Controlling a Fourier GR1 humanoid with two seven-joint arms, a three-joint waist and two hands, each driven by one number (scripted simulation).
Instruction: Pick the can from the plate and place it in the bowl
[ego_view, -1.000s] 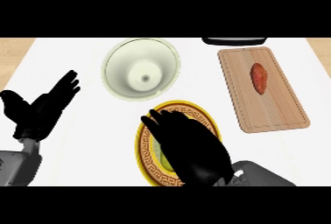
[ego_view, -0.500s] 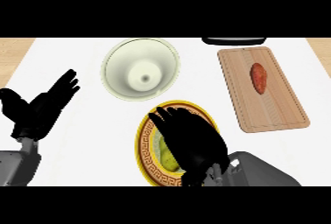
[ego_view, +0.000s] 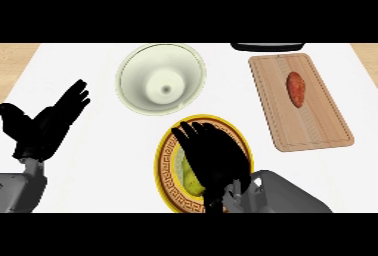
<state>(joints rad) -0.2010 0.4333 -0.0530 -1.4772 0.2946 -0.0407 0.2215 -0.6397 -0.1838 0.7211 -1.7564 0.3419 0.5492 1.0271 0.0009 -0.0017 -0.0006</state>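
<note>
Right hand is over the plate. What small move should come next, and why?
Probably close the right hand round the can: the hand lies over the can on the plate, fingers straight, gripping nothing yet. The bowl lies just beyond the plate.

The cutting board (ego_view: 317, 120) is made of pale, grained wood. The bowl (ego_view: 140, 75) is finished smooth and faintly glossy. The counter (ego_view: 96, 150) is left matt.

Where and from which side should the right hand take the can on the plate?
Probably round the can's curved side, from above: the right hand is directly over it on the plate, whose low rim blocks nothing. Only a yellow-green strip shows left of the hand, so upright or lying cannot be told.
</note>
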